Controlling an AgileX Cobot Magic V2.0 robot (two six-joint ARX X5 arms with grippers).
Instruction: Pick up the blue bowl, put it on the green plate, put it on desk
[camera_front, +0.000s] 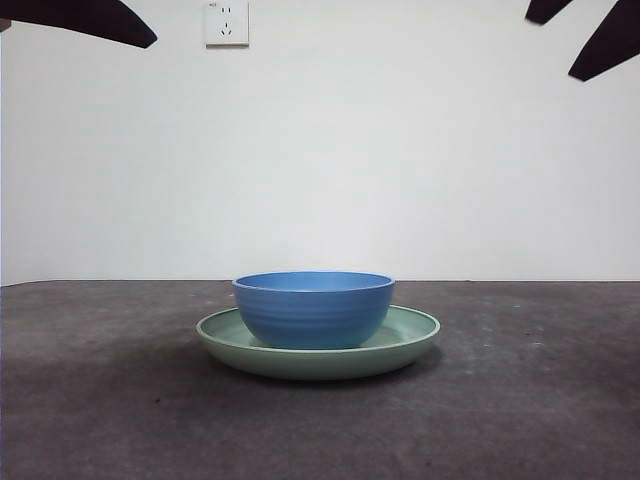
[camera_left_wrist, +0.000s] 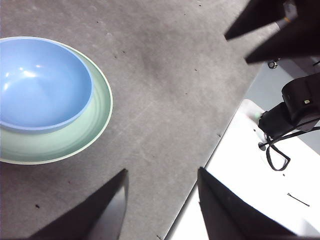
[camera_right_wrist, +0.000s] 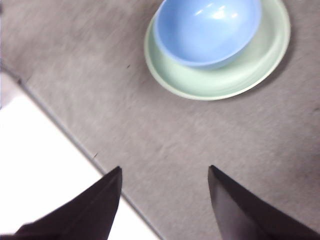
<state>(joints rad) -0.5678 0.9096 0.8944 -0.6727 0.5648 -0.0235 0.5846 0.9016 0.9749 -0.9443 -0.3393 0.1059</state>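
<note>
**Blue bowl seated on green plate; both my grippers clear**

Item 1: the blue bowl (camera_front: 314, 309), upright, resting inside the green plate (camera_front: 412, 338), set off-centre toward one rim in my wrist views. Item 2: the green plate, flat on the desk (camera_front: 520, 400), mid-table. Item 3: my left gripper (camera_left_wrist: 161, 200), jaws spread apart, empty, raised over the desk edge, well apart from the plate. Item 4: my right gripper (camera_right_wrist: 165, 197), jaws likewise parted, holding nothing, above bare desk near its edge.
</note>
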